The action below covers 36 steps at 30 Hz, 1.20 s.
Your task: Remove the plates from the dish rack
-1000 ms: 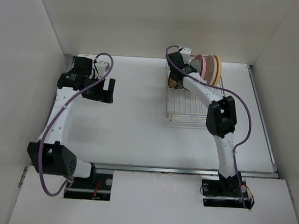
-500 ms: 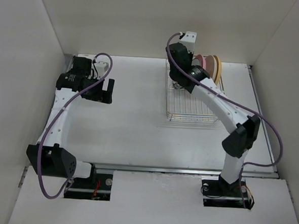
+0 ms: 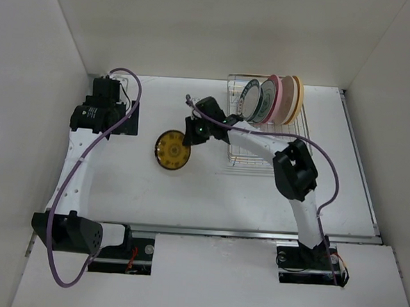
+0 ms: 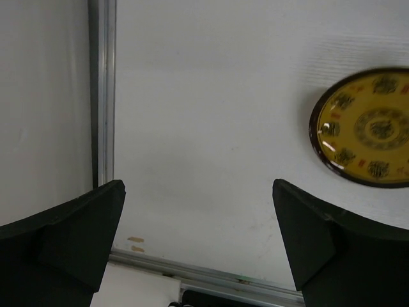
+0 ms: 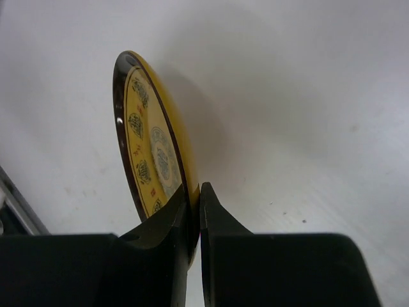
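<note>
Nearest to me, the small yellow patterned plate [image 3: 172, 151] is outside the rack, over the open table [image 3: 209, 195], just to the left of it. My right gripper [image 5: 193, 192] pinches its rim, with one finger pressed on each face. I cannot tell if the plate touches the table. A little farther and well to the left, my left gripper [image 4: 198, 236] hangs over the table with its fingers spread wide and nothing between them. The dish rack [image 3: 260, 160] stands on the right side. At its far end five plates stand on edge, side by side: the white plate with black rings [image 3: 251, 100], the teal plate [image 3: 267, 98], the deeper pink plate, the pale pink plate [image 3: 285, 96] and the orange-yellow plate [image 3: 298, 94].
</note>
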### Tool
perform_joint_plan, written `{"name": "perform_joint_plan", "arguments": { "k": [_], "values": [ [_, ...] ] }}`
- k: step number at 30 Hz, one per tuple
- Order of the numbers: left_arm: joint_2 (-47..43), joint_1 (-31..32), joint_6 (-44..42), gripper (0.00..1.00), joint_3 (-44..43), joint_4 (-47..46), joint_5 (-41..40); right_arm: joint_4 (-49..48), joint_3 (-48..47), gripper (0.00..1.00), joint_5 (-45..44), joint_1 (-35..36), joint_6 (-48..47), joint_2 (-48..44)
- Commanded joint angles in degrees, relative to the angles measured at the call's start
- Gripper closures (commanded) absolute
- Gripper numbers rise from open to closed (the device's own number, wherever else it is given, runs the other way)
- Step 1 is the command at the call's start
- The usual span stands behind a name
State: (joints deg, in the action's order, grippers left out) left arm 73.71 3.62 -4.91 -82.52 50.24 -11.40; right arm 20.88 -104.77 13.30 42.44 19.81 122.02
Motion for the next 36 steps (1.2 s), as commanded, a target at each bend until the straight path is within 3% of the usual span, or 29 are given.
{"name": "perform_joint_plan", "arguments": {
  "k": [1,6,8,9,12,17,20,24,25,28,30,33,36],
  "values": [
    [-2.1,-0.2,1.1,0.0,0.4,-1.4,-2.6,-5.1,0.5,1.0,11.7,1.2,3.2,-0.3],
    [-2.1,-0.2,1.1,0.0,0.4,-1.4,-0.7,-6.8,2.6,0.97,12.2,1.2,4.3,1.6],
    [-2.1,-0.2,1.1,0.0,0.4,-1.4,-0.2,-6.8,3.2,0.84,12.9,1.2,4.3,2.2],
    [-2.1,-0.2,0.6,0.0,0.4,-1.4,-0.2,-6.2,3.2,0.66,12.9,1.2,4.3,2.8],
    [-2.1,-0.2,0.6,0.0,0.4,-1.4,-0.2,-3.4,1.6,0.54,10.6,1.2,4.3,3.4],
    [-2.6,-0.2,0.6,0.0,0.4,-1.4,0.3,2.7,-1.5,0.45,2.5,1.2,2.8,-0.2],
    [-2.6,-0.2,0.6,0.0,0.4,-0.8,0.3,6.1,-2.6,0.32,-7.5,1.2,1.5,-6.2],
    [-2.6,-0.2,0.6,0.0,0.4,-0.8,1.5,10.6,-2.6,0.22,-26.8,0.5,1.5,-13.5],
    [-2.6,-0.2,0.6,0.0,0.4,-0.8,1.5,11.1,-2.6,0.2,-35.6,-0.9,1.5,-14.5],
    [-2.6,-0.2,0.6,0.0,0.4,-0.8,1.5,13.1,-3.9,0.18,-47.6,-5.1,1.5,-15.8],
    [-2.6,-0.2,0.6,0.0,0.4,-0.8,1.5,13.9,-6.2,0.18,-51.0,-7.6,1.5,-14.6],
    [-2.6,-0.2,0.6,0.0,0.4,-0.8,2.0,16.6,-12.2,0.18,-50.4,-12.9,1.5,-10.2],
    [-2.1,-0.2,0.1,0.0,0.4,-0.8,2.6,18.5,-16.9,0.28,-46.6,-16.8,1.5,-6.7]
  ]
}}
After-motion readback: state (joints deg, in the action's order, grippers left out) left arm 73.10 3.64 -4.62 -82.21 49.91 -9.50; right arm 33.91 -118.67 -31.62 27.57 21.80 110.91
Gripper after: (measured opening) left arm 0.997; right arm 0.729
